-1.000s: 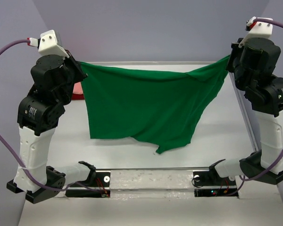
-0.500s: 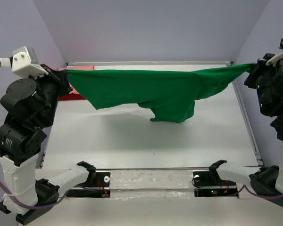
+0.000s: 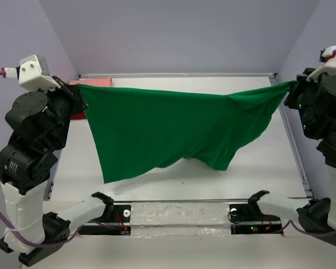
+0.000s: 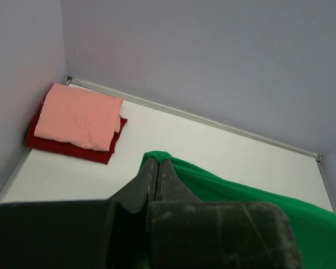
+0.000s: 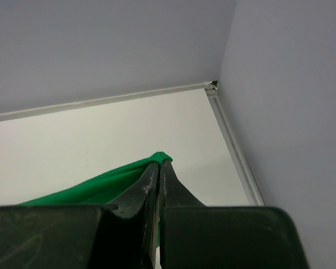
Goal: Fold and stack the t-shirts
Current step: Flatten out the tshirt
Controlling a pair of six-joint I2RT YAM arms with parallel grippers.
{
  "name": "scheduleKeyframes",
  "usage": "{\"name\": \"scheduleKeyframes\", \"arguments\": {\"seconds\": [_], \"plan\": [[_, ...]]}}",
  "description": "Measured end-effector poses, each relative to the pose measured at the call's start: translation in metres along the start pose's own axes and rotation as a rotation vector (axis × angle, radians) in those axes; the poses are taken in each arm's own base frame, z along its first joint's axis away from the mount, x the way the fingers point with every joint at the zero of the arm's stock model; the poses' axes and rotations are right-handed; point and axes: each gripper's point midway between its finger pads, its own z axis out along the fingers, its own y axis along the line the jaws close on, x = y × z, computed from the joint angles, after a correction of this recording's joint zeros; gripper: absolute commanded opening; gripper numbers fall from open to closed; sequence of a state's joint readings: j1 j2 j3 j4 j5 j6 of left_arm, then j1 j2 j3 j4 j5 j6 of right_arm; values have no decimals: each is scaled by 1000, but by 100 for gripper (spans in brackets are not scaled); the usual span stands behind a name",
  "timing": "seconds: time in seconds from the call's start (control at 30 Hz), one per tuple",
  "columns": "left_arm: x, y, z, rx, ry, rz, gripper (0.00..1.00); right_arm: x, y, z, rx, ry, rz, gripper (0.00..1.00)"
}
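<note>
Green t-shirt (image 3: pixel 168 131) stretched wide, hem hanging uneven

Within the last second the left claw (image 3: pixel 80 88) and the right claw (image 3: pixel 293 86) have swung apart, each farther out along the far rail (image 3: pixel 179 74) of the counter (image 3: pixel 263 162), drawing the top edge of the green t-shirt (image 3: pixel 162 131) wider. Half a second ago the cloth rode bunched up near that rail. Now it hangs as a broad sheet, its lower hem well below the rail.
</note>
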State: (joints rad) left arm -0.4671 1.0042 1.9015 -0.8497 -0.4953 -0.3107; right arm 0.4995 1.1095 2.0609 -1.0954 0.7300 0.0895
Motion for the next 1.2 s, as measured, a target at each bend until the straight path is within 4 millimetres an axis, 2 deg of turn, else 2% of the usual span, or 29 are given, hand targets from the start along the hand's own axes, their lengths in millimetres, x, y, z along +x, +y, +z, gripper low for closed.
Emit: {"name": "scheduleKeyframes", "arguments": {"seconds": [0.13,0.33,0.43,0.5,0.57,0.67,0.77,0.8,0.93,0.97,1.07,1.2], "plan": [[0,-16,31,-17,7,44,0,-6,23,27,13,11,-56,0],[10,-55,81,-15,34,113,0,-9,79,89,15,38,-136,0],[18,-77,93,1,50,151,0,0,100,111,3,62,-169,0],[21,-85,90,11,53,168,0,5,106,113,-6,74,-191,0],[18,-91,79,29,45,170,0,3,107,103,-22,64,-202,0],[8,-88,54,49,25,148,0,-5,96,72,-47,29,-200,0],[-10,-66,20,60,-13,79,0,-20,68,36,-57,-30,-155,0],[-14,-58,12,61,-26,57,0,-26,46,18,-46,-59,-121,0],[-26,-21,-17,32,-55,-13,0,-32,-6,-18,-7,-114,-35,0],[-31,-12,-25,29,-65,-39,0,-33,-12,-23,-8,-122,-18,0],[-31,-6,-30,30,-65,-60,0,-34,-28,-35,-3,-143,28,0],[-17,-7,-25,11,-27,-26,0,-23,-22,-28,7,-109,-12,0]]}}
